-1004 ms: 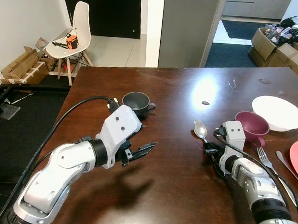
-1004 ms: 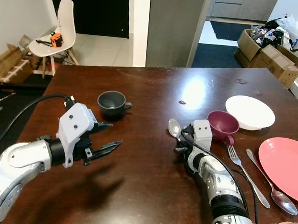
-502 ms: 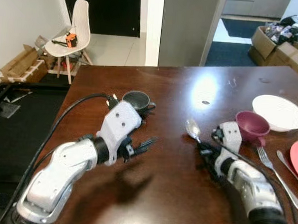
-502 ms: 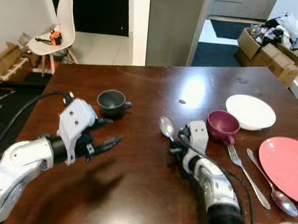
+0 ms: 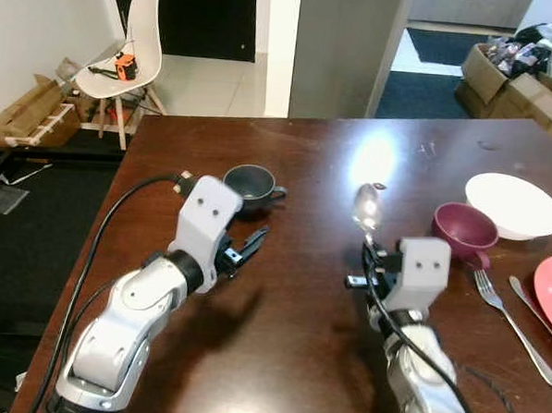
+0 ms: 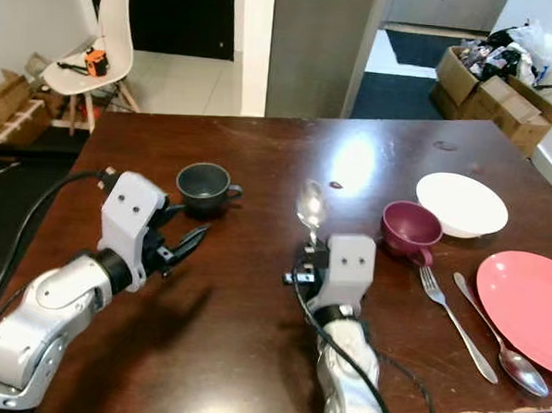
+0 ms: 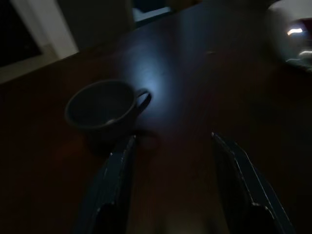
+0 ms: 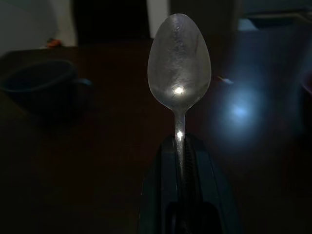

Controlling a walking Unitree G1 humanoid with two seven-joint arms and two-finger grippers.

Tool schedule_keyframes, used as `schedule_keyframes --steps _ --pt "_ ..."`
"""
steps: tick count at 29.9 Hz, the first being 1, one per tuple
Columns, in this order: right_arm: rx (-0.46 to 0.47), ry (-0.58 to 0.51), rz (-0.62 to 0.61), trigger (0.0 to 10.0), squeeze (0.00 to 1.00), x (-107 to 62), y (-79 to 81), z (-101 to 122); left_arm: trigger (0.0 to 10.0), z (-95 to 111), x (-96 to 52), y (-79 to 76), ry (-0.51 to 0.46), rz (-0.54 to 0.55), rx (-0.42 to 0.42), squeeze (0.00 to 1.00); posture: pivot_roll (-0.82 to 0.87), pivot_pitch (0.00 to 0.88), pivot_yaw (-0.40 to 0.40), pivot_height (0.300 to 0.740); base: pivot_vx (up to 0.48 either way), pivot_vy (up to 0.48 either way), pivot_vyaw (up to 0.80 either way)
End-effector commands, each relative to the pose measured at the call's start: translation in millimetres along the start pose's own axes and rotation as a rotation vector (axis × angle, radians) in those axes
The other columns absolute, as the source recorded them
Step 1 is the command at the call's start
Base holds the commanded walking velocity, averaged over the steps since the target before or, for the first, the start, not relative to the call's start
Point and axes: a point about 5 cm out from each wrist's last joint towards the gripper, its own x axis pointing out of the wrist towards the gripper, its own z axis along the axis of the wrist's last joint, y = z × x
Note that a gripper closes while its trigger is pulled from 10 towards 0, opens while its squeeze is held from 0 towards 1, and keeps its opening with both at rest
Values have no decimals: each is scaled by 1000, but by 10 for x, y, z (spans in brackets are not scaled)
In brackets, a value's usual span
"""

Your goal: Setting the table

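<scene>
Since a second ago, left gripper (image 5: 244,248) is closing on the grey cup (image 5: 250,186) at frame centre-left, fingers apart; right gripper (image 6: 307,264), clamped on the spoon (image 6: 309,206) handle, is lifting it upright at centre. Spoon is looking light, stiff, slippery; grip mid-handle.

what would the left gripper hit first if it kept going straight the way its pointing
Most likely the dark grey cup: the left gripper, jaws open, points at it along the table. Depth is unclear, so it might slip just beside the cup.
</scene>
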Motion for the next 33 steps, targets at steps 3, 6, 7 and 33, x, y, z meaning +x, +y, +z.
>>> schedule_keyframes --steps 3,6,7,33 --pt "-14 -16 -21 10000 0 -67 -27 -16 10000 -116 -44 48 27 57 -10 0 -60 55 71 740 0 0 0" --pt "-18 3 -26 10000 0 -95 2 -55 10000 -181 -63 39 41 75 -8 0 -61 52 66 740 0 0 0" --pt "-18 3 -26 10000 0 -95 2 -55 10000 -181 -63 39 41 75 -8 0 -61 52 66 740 0 0 0" --pt "-27 -3 7 10000 0 37 110 -42 10000 -335 -68 14 38 203 -49 0 -54 39 41 740 -22 0 0"
